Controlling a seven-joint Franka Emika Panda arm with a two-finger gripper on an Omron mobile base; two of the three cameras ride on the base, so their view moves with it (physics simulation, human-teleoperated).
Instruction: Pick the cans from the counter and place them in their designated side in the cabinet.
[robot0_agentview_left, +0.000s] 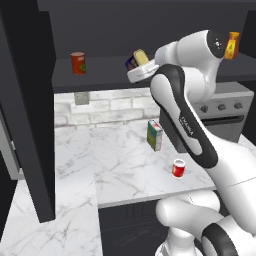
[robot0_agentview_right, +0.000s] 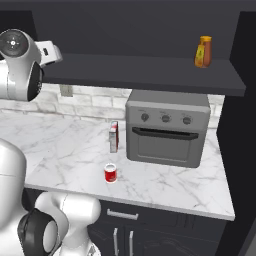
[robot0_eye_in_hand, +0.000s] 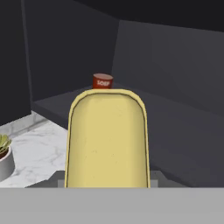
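Note:
My gripper (robot0_agentview_left: 138, 66) is shut on the boxy tin (robot0_agentview_left: 137, 58), a can with a yellow top and a dark blue label, and holds it tilted just above the cabinet (robot0_agentview_left: 30, 100) shelf. In the hand view the tin's yellow top (robot0_eye_in_hand: 107, 140) stands upright in the middle and hides my fingertips. The short red can (robot0_agentview_left: 178, 168) with a white top stands near the front edge of the marble counter (robot0_agentview_left: 115, 165); from the right it is the red can (robot0_agentview_right: 110, 173) in front of the carton.
A darker orange-red can (robot0_agentview_left: 78, 63) stands on the shelf to the left, straight beyond the tin (robot0_eye_in_hand: 103, 81). An orange bottle (robot0_agentview_right: 203, 51) sits far right on the shelf. A green-and-white carton (robot0_agentview_left: 154, 135) and a grey oven (robot0_agentview_right: 167, 127) stand on the counter. A potted plant (robot0_eye_in_hand: 4, 157) is at left.

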